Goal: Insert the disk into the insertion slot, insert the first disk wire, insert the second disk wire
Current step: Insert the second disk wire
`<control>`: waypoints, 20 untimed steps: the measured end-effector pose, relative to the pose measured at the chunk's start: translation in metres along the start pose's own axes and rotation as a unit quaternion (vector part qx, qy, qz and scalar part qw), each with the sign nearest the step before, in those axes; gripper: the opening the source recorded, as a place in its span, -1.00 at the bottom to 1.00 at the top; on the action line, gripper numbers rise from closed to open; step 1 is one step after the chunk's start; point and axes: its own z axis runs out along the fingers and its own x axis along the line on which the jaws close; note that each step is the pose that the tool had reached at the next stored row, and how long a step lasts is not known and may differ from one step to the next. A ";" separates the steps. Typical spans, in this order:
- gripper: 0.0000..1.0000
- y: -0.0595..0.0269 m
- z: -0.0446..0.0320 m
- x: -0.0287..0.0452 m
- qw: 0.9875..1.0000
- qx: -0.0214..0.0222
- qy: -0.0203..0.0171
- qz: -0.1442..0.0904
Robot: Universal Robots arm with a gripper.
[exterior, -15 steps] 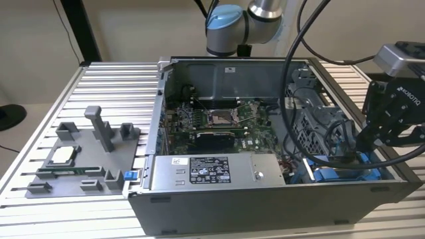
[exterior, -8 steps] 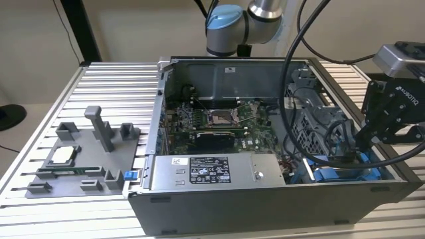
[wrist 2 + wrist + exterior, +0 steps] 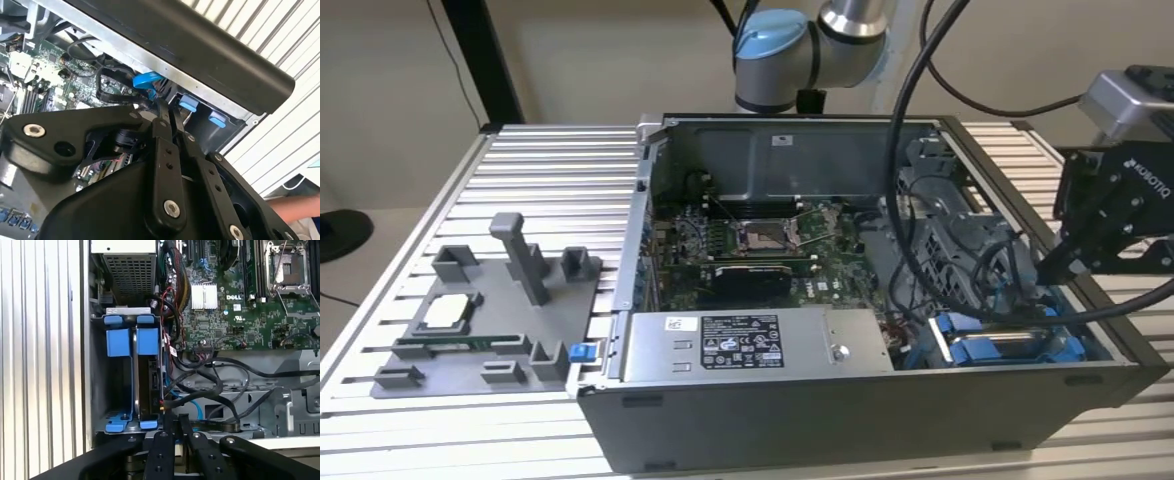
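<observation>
The disk [image 3: 149,372] sits on edge in its blue carrier [image 3: 148,341] inside the grey insertion slot [image 3: 98,375] at the case's front corner, which appears as blue frames [image 3: 994,350] in the exterior view. My gripper [image 3: 175,416] hangs just behind the disk's rear end among black cables [image 3: 220,390]. Its fingers [image 3: 167,125] are pressed together, and a blue wire plug [image 3: 147,80] sticks out from their tips, seemingly pinched. In the exterior view the gripper [image 3: 1051,275] reaches down into the case from the right.
A second blue carrier [image 3: 118,342] stands beside the disk. A silver power supply box [image 3: 747,345] fills the case's front. The motherboard [image 3: 747,245] lies behind it. A grey fixture [image 3: 487,320] rests on the slatted table [image 3: 547,180]. A hand [image 3: 300,210] shows beyond the case.
</observation>
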 end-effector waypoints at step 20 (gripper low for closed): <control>-1.00 0.0544 -0.0012 0.0158 1.000 0.028 -0.001 -0.008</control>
